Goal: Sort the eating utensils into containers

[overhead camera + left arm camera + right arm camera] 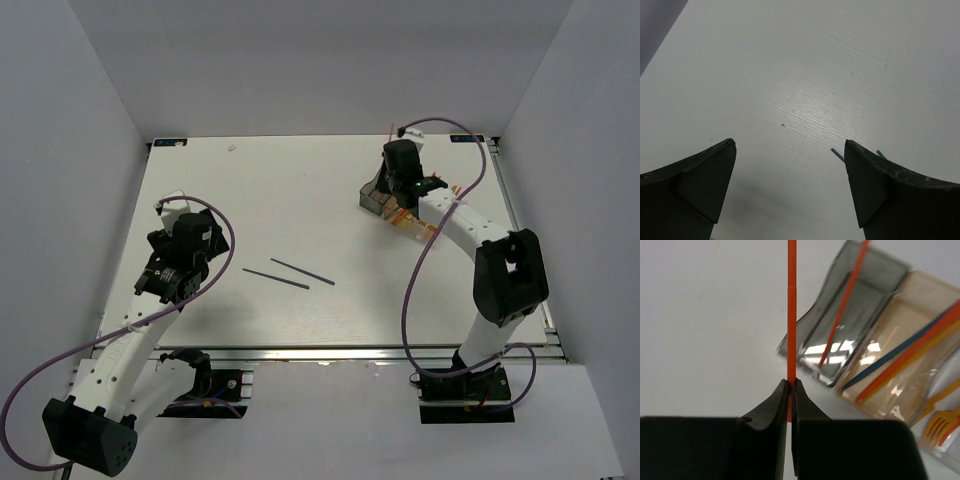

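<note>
My right gripper (pixel 790 381) is shut on an orange stick (pixel 792 310) that runs straight out from the fingertips, beside the smoky grey bin (pixel 850 320). That bin holds one orange stick (pixel 845 305). The amber bin (pixel 900 355) holds blue, orange and yellow utensils. An orange fork (pixel 940 425) lies in the clear bin at the far right. In the top view the right gripper (pixel 402 170) hovers over the bins (pixel 375 199). Two dark blue-grey sticks (pixel 288 273) lie mid-table. My left gripper (pixel 790 150) is open and empty above the table; the stick tips (pixel 836 154) show by its right finger.
The white table (pixel 290 190) is walled by grey panels at the back and sides. The left arm (pixel 180 255) sits at the left side. A small white speck (pixel 232 147) lies near the back edge. The right arm's cable (pixel 470 140) loops by the back right corner.
</note>
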Motion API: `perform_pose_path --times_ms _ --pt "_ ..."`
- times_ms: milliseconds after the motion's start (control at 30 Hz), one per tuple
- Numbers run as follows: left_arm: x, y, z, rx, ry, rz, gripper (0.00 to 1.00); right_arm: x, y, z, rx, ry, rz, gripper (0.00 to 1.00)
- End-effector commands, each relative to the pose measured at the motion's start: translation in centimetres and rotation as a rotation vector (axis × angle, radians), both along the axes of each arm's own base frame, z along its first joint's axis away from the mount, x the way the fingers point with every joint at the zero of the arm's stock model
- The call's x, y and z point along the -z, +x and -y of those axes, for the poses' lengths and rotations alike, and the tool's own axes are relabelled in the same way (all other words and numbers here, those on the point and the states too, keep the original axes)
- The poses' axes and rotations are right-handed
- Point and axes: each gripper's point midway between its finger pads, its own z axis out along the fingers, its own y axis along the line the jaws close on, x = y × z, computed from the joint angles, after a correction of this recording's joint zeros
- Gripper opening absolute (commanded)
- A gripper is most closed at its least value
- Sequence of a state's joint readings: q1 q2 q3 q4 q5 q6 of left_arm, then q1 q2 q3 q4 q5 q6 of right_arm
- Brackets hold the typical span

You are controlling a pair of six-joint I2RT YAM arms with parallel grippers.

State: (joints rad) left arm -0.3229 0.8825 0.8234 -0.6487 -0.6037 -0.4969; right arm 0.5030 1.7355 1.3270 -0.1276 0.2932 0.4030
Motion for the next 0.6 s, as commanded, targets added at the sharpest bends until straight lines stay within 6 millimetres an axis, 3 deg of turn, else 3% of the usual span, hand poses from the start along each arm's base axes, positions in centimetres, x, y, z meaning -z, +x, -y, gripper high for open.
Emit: perform_pose_path --times_ms 0,67,100,133,167,233,400,567 --pt "-0.5 0.3 0.4 0.022 -0.017 0.029 0.98 -5.4 5.5 2.4 0.304 0.173 0.15 0.0" --pt "-0.5 0.4 0.6 0.031 -0.023 0.028 0.98 -4.9 7.2 3.9 0.371 0.167 0.134 0.0" --pt "-0.4 0.3 0.6 0.034 -0.024 0.026 0.98 -4.6 7.9 3.8 0.373 0.168 0.129 0.0" --pt "-0.4 0.4 0.7 0.036 -0.024 0.027 0.98 -3.0 8.7 3.6 0.367 0.145 0.103 0.0" --pt "-0.3 0.3 0.7 0.039 -0.024 0.024 0.98 -3.8 9.6 3.5 0.369 0.154 0.119 0.0" --pt "-0.4 0.4 0.8 0.043 -0.028 0.026 0.98 -1.9 10.5 3.5 0.383 0.118 0.09 0.0" --pt "-0.4 0.4 0.9 0.053 -0.031 0.029 0.98 1.5 9.9 4.6 0.463 0.129 0.036 0.0" --pt "-0.5 0.4 1.1 0.061 -0.036 0.031 0.98 3.4 9.2 4.6 0.465 0.145 0.014 0.0"
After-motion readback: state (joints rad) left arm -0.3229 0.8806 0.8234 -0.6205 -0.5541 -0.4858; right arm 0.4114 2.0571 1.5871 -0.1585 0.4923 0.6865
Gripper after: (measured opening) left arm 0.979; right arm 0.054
